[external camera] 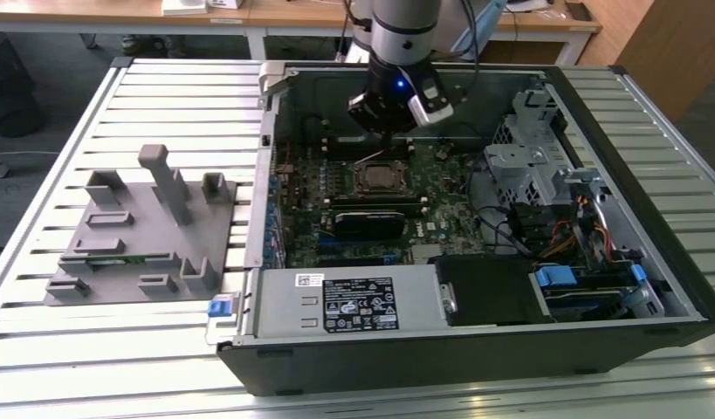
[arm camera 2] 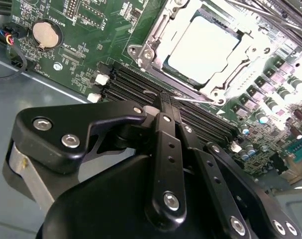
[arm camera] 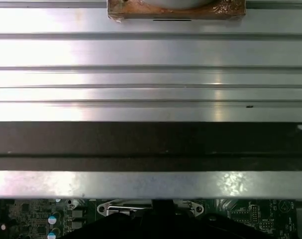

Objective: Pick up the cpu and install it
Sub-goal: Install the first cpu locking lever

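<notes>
1. Exterior view: I've got the arm hanging over the open computer case [external camera: 636,288], which lies on its side on the slatted metal surface [external camera: 54,175]. My claw [external camera: 392,118] sits above the far part of the green motherboard [external camera: 450,196], just beyond the socket. The cpu [external camera: 376,177] is in that socket, a small square inside the metal frame, near the middle of the board. A grey fixture tray [external camera: 147,236] with upright posts lies on the surface at the exterior view's left, well apart from the case. The power supply [external camera: 346,301] with its label fills the near edge of the case, and the drive cage [external camera: 532,166] is at the exterior view's right.

2. Second wrist view: here I'm looking past my own black linkage. The claw [arm camera 2: 163,102] has its fingers drawn together, tips meeting, nothing between them. They hover above the black memory slots [arm camera 2: 141,89], just beside the socket. The cpu [arm camera 2: 203,45] lies flat in the socket frame [arm camera 2: 155,37], its pale top bright with glare, apart from the claw. A round coin battery [arm camera 2: 45,35] sits on the board off to one side.

3. First wrist view: I see the slatted surface [arm camera: 151,55], a dark band of case wall [arm camera: 151,142], and a strip of motherboard [arm camera: 250,214] with part of the socket frame [arm camera: 116,208].
</notes>
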Available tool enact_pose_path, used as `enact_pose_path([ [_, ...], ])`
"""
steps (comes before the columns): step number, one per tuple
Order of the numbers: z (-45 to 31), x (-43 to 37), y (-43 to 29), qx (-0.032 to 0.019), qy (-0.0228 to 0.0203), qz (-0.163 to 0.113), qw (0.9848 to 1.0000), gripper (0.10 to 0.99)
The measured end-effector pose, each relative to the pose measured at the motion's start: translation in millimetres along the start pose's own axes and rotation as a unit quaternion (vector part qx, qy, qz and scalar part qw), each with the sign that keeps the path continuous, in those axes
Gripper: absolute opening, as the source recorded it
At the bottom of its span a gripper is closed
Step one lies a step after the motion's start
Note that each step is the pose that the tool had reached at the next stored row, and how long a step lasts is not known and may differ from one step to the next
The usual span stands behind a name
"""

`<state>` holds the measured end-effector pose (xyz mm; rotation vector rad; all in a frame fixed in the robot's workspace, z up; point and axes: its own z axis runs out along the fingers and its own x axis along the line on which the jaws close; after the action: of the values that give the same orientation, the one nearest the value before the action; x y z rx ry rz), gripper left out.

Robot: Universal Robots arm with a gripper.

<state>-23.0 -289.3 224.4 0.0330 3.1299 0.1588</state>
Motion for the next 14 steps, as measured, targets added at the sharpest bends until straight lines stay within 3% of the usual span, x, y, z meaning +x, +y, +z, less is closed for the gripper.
enact_pose_path([
  [14, 12.0, -5.4, -1.1, 0.0007, 0.0000, 0.000, 1.0000, 0.106],
])
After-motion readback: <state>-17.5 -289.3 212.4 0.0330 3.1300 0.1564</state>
